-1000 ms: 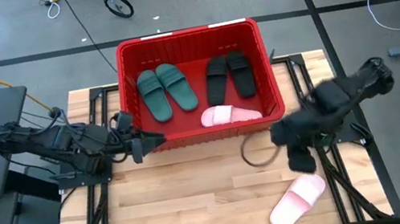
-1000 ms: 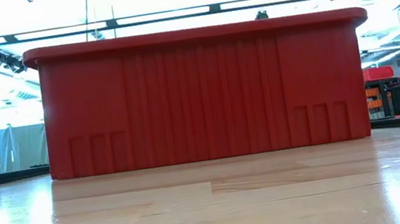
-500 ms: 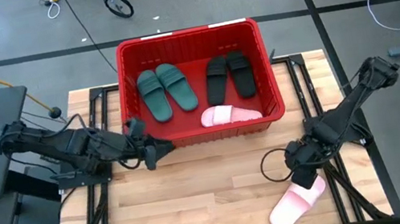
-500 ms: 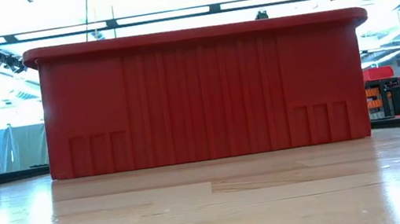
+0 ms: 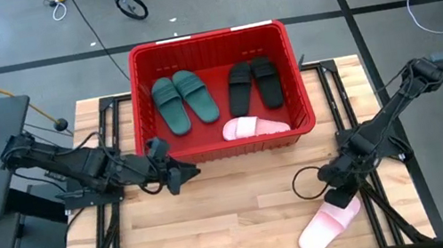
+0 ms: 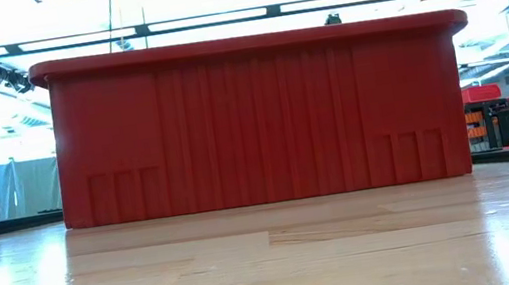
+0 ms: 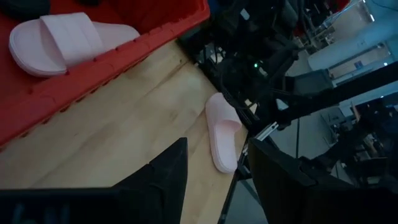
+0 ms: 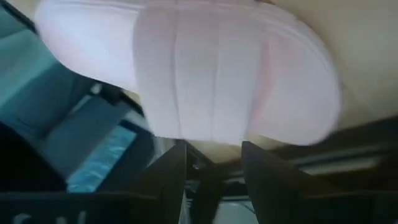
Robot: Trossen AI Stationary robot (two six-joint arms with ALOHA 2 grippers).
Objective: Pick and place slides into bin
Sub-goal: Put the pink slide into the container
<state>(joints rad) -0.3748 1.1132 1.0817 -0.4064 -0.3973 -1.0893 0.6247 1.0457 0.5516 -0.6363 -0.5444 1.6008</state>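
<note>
The red bin (image 5: 225,146) stands at the table's far middle. It holds two dark green slides (image 5: 184,100), two black slides (image 5: 253,84) and one pale pink slide (image 5: 254,127). A second pale pink slide (image 5: 328,223) lies on the table at the near right, and also shows in the left wrist view (image 7: 224,134). My right gripper (image 5: 339,197) is open right over this slide's far end, with the strap (image 8: 205,74) filling its wrist view. My left gripper (image 5: 180,174) is open and empty in front of the bin's near wall. My right gripper's open fingers (image 8: 168,180) stand close over the pink slide on the table. I cannot tell whether they touch it.
The bin's near wall (image 6: 257,122) fills the low view. A black cable loop (image 5: 308,183) hangs by the right arm. Bare wooden table (image 5: 220,223) lies between the two grippers. Dark frame rails (image 5: 106,242) run along the table's left and right sides.
My right gripper has gone toward the table's near edge and down onto the pink slide at the near right. My left gripper has gone toward the table's right edge and a little nearer, along the bin's near wall. The slides have not moved.
</note>
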